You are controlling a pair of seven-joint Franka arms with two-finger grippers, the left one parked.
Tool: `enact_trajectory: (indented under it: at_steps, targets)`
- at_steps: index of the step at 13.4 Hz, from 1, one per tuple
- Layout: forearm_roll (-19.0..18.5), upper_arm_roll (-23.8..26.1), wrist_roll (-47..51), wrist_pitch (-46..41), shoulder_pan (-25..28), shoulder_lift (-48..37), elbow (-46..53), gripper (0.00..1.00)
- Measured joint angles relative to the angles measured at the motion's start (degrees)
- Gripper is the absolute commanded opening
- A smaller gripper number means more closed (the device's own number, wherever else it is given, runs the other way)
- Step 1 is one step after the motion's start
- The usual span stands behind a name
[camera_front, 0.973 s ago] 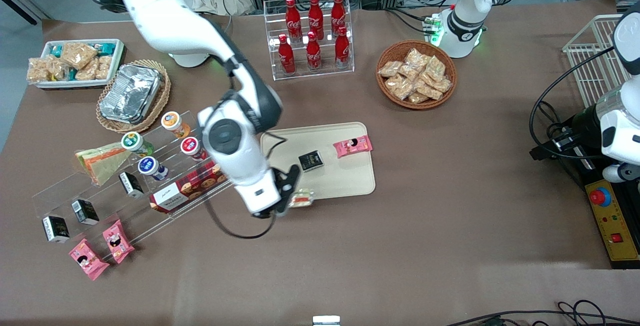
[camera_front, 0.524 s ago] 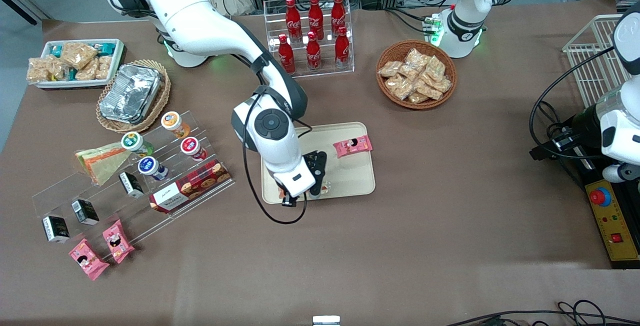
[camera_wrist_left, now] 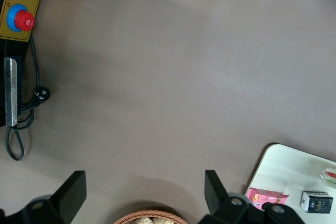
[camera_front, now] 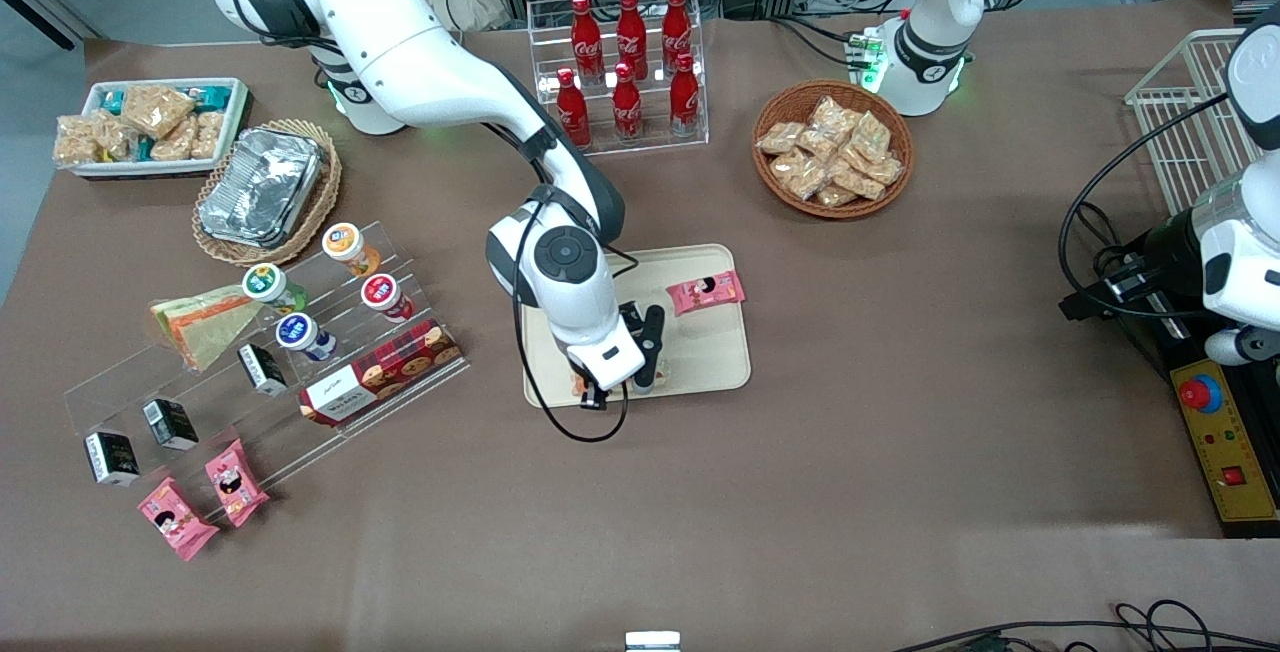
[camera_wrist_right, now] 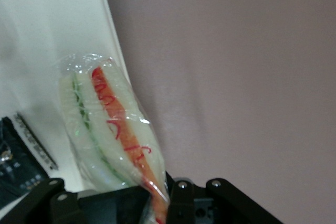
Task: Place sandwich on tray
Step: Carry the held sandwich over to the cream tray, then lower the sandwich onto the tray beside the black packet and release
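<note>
I held the sandwich (camera_wrist_right: 107, 129) by one end, my gripper (camera_front: 628, 384) clamped on its clear wrap; white bread, a green line and a red-orange strip showed through the plastic. It hung over the edge of the cream tray (camera_front: 715, 357) that lies nearest the front camera. In my wrist view most of the pack was over the pale tray surface, while its red side ran along the rim with the brown table (camera_front: 850, 452) just beside it. I could not tell whether its free end was touching the tray or still clear of it.

On the same tray, farther from the front camera than my gripper, lay a pink snack packet (camera_front: 706, 292). A small black box (camera_wrist_left: 316, 201) showed near it in the parked arm's wrist view and sat close beside the sandwich in my own.

To my mind the carry was nearly done and the step in hand was the set-down. To do it well I judged I should shift a little farther from the rim toward the tray's middle, so the wedge would not land half on the lip and tip off. I should stay shy of the black box, come down until the wrap rested flat, and only then part my fingers. The soft wrap may cling to a pad, so a straight, slow lift seemed wise.
</note>
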Motion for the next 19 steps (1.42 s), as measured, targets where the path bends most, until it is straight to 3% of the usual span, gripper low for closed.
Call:
enact_trajectory:
  at_steps: [5, 6, 7, 8, 10, 11, 19]
  targets:
    - [-0.20, -0.03, 1.33, 1.05, 2.26, 0.37, -2.19, 0.00]
    - [-0.21, -0.04, 1.61, 1.13, 2.59, 0.38, -2.55, 0.10]
    - [-0.27, -0.06, 2.07, 1.22, 2.93, 0.38, -2.86, 0.40]
    - [-0.68, -0.10, 2.76, 1.26, 3.27, 0.38, -3.00, 0.52]
    - [-1.87, -0.11, 4.20, 1.35, 3.56, 0.36, -3.00, 0.91]
    - [-1.94, -0.16, 4.58, 1.49, 3.56, 0.34, -3.00, 0.97]
    - [-1.96, -0.15, 5.45, 0.29, 3.76, -0.88, -2.95, 0.97]
